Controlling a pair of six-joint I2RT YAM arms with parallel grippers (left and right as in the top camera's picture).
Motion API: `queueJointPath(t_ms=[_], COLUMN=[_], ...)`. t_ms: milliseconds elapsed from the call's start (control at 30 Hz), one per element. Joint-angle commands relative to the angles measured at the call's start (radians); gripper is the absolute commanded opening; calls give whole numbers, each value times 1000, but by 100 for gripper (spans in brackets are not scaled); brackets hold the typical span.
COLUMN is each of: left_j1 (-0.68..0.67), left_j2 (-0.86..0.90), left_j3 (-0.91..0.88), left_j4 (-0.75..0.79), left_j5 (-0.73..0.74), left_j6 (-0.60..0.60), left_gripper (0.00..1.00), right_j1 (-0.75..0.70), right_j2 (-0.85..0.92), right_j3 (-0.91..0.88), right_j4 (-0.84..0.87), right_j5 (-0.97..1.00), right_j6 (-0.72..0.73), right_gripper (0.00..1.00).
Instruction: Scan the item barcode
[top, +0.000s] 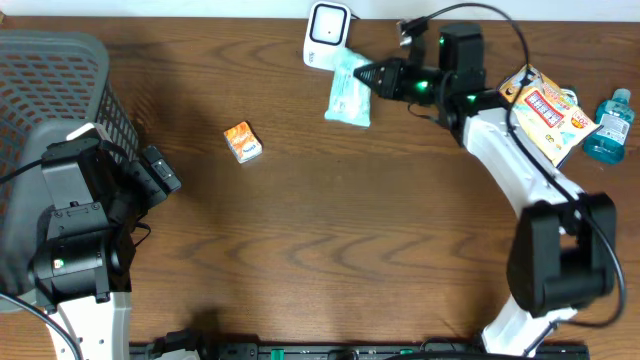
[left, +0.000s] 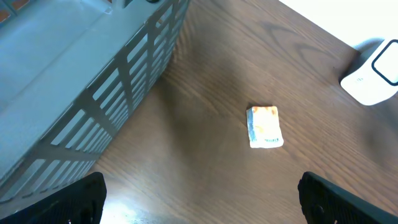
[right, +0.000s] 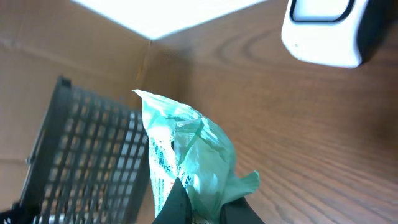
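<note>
Your right gripper (top: 362, 74) pinches a crinkled pale-green plastic packet (top: 345, 97) beside the white rounded scanner (top: 327, 33); your left gripper (top: 162, 172) gapes empty near the grey slatted basket (top: 60, 60).

The counter (top: 330, 230) is dark brown with wavy wood grain. At 9 o'clock the basket (top: 60, 60) is grey, its walls a grid of slots. At 12 o'clock the scanner (top: 325, 35) is white with a black-rimmed white window, and the packet (top: 348, 92) is pale mint green with teal print. The small box (top: 242, 142) is orange and white. At 2 o'clock the bottle (top: 608, 125) is clear blue and the flat pack (top: 548, 112) is yellow with red.
</note>
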Motion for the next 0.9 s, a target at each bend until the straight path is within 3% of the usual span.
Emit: queueJointPath(t_ms=[0, 333, 500, 667, 867], left_j1=[6, 6, 6, 6, 6], left_j2=[2, 2, 2, 2, 2], left_j3=[5, 5, 5, 5, 5], left_j4=[0, 0, 0, 0, 0], left_j5=[-12, -12, -12, -12, -12], left_j6=[-9, -9, -9, -9, -9], left_gripper=[98, 98, 98, 98, 98], right_j1=[8, 41, 49, 61, 87], right_j2=[-83, -90, -90, -90, -90], right_j3=[16, 15, 15, 15, 15], right_j4=[-48, -356, -361, -357, -378], right_j5=[80, 166, 164, 149, 131], right_j6=[30, 31, 25, -84, -54], right_gripper=[1, 1, 1, 1, 1])
